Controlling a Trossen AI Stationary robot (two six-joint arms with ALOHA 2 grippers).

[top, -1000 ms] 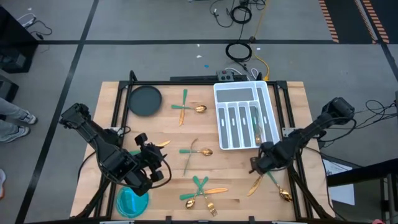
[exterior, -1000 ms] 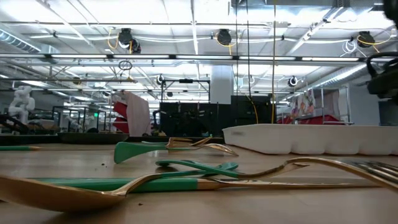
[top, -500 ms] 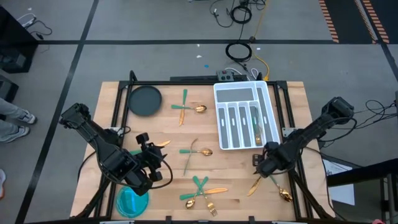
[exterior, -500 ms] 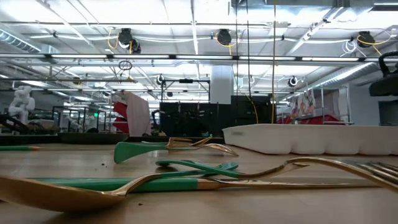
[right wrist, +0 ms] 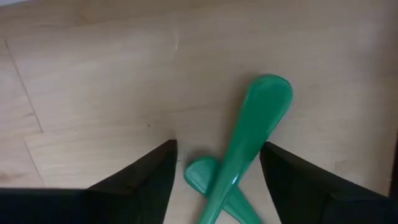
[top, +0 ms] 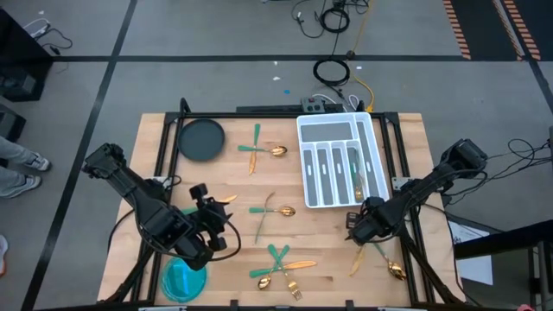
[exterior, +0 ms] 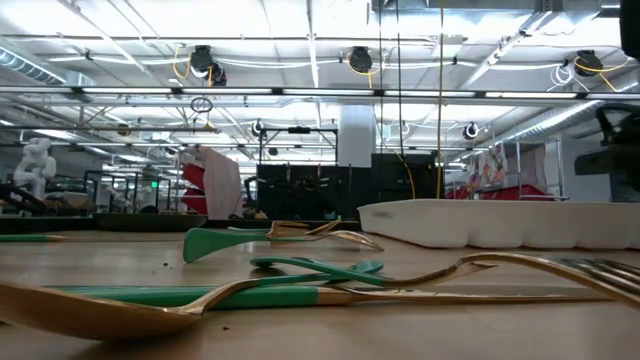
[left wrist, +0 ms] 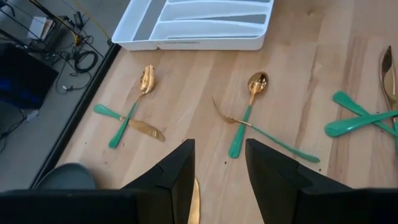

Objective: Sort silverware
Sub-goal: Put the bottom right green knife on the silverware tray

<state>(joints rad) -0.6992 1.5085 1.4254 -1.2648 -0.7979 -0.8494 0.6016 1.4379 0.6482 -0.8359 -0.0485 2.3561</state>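
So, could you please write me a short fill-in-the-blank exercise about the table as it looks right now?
1. The right gripper is open above two crossed ____ handles.
2. The white compartment tray holds ____ utensil.
3. The dark plate lies at the table's far ____ corner in the high view.
4. The left gripper hovers just beyond the ____ bowl.

Missing words: green; one; left; blue

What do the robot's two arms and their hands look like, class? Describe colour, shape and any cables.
Both arms are dark, almost black, jointed links with bulky housings. The left hand and the right hand each end in two flat, angular black fingers. A thin dark cable loops beside the left arm's wrist. No markings are visible.
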